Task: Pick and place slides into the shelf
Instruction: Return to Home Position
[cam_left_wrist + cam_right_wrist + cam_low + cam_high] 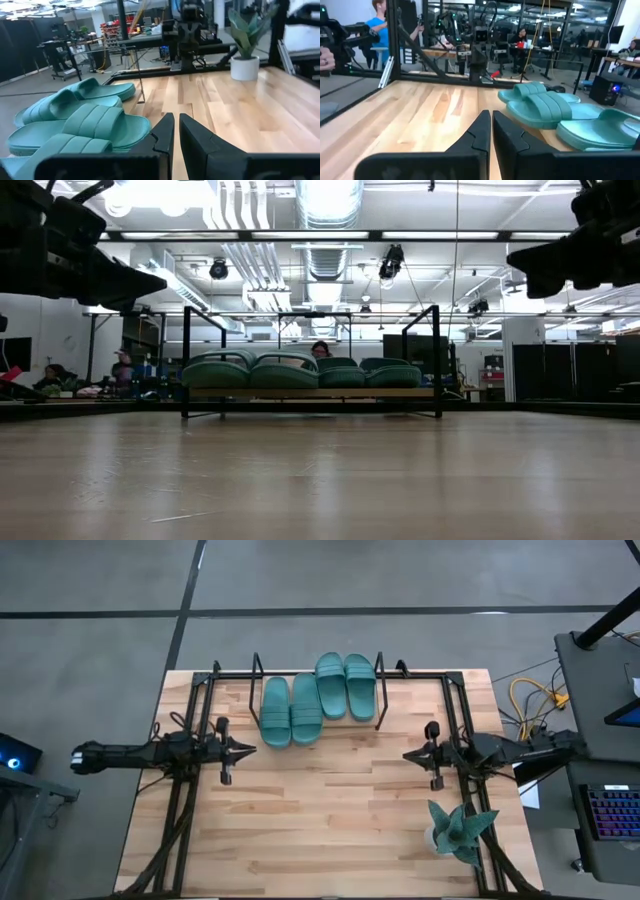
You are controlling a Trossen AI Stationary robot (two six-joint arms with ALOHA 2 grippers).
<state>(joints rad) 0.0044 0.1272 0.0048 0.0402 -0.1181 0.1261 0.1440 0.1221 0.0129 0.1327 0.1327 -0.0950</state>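
Four slides [305, 710] lie side by side in the one shelf [381, 700] at the far edge of the bench [330, 830]. Two arms flank them: the left gripper [250, 748] and right gripper [408, 754] hover empty, fingers narrow, nearly touching. Homing probably goes best by retreating level, clear of the shelf's rods.

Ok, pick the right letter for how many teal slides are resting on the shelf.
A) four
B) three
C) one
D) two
A: the high view shows four slides lying side by side on the shelf, the left pair set a little nearer the table's middle than the right pair. The left arm and right arm wait at the table's sides with jaws shut and empty.
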